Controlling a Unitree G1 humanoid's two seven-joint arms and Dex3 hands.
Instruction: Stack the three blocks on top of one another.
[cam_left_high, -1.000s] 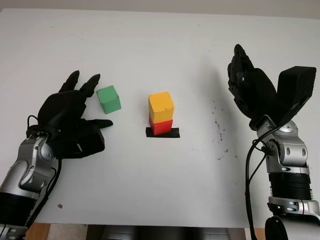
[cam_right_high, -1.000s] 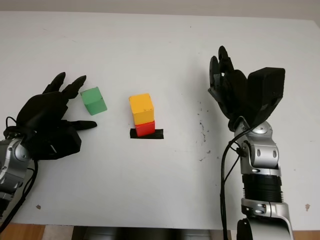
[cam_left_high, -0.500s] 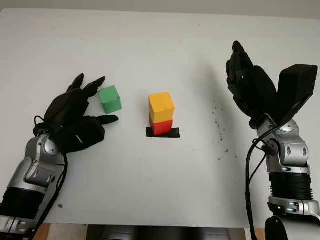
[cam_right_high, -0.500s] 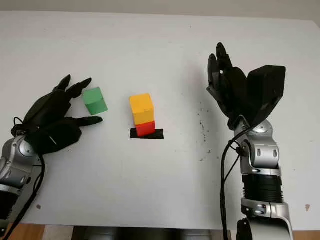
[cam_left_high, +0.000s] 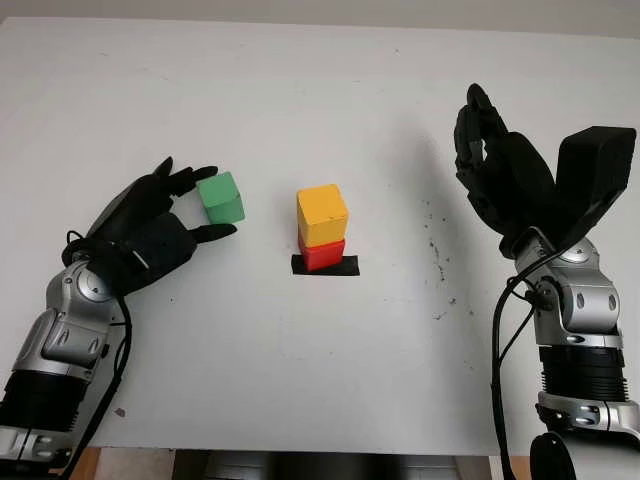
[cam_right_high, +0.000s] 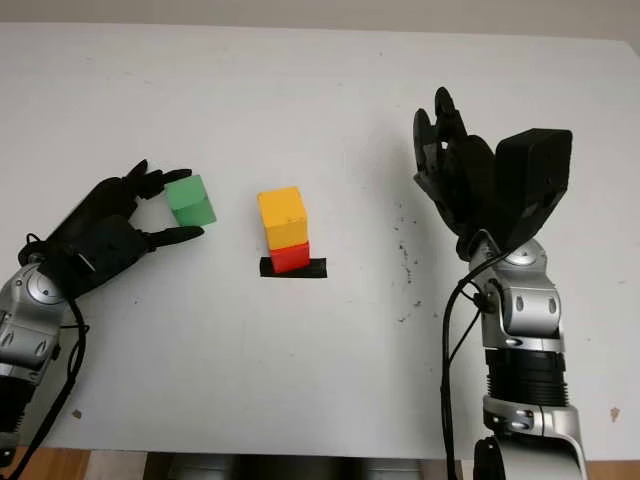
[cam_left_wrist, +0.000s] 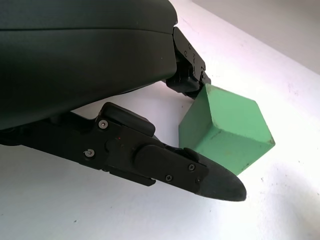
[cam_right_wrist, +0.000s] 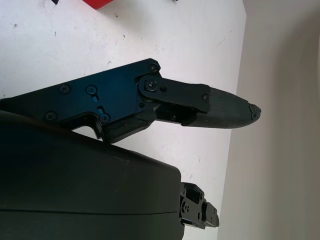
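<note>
A green block (cam_left_high: 221, 197) sits on the white table (cam_left_high: 300, 380) at the left. My left hand (cam_left_high: 216, 203) is starting to close around it: the fingers touch its far left corner and the thumb (cam_left_wrist: 200, 175) is at its near edge. The green block (cam_left_wrist: 225, 130) still rests on the table. In the middle, a yellow block (cam_left_high: 322, 214) stands on a red block (cam_left_high: 322, 254), which sits on a strip of black tape (cam_left_high: 325, 266). My right hand (cam_left_high: 485, 145) is raised at the right, open and holding nothing, well apart from the stack.
Dark specks (cam_left_high: 437, 255) mark the table between the stack and the right arm. The table's near edge (cam_left_high: 300, 448) runs along the bottom, between the two forearms.
My left hand has moved forward and to the right, and its fingers and thumb have started to close around the green block. The right hand and the stack have stayed put.
</note>
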